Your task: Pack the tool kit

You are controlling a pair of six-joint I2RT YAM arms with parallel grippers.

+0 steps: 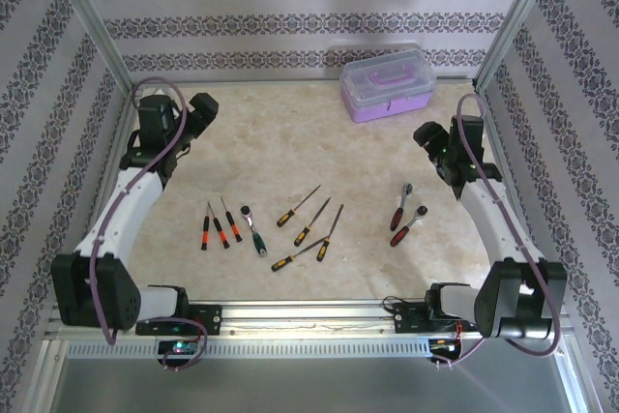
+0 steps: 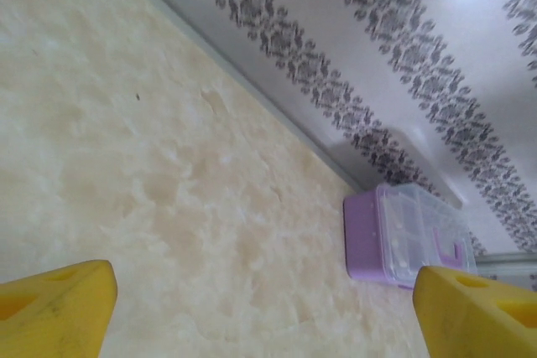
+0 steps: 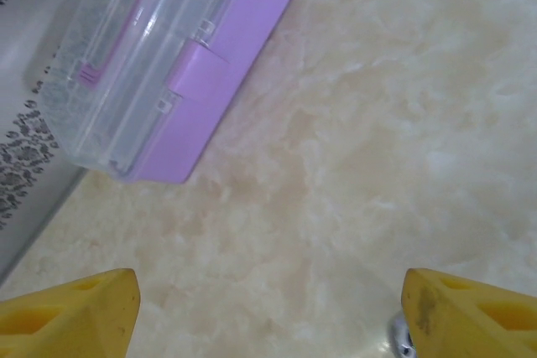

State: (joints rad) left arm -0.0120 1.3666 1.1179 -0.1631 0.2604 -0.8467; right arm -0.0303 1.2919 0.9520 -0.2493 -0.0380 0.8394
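The tool kit (image 1: 385,84) is a small lilac box with a clear lid and purple handle, standing closed at the back right of the table. Several screwdrivers lie loose near the front: red-and-black ones (image 1: 219,227) on the left, orange-and-black ones (image 1: 312,221) in the middle. A green-handled ratchet (image 1: 254,229) lies between them, and two red ratchets (image 1: 404,215) lie to the right. My left gripper (image 1: 201,111) hovers at the back left, open and empty (image 2: 268,324), facing the tool kit (image 2: 403,236). My right gripper (image 1: 430,135) hangs open (image 3: 268,324) just in front of the tool kit (image 3: 168,64).
Patterned walls and metal frame posts (image 1: 97,36) enclose the marble-look table (image 1: 290,142) on three sides. A shiny ratchet head (image 3: 403,337) peeks out beside my right gripper's right finger (image 3: 470,312).
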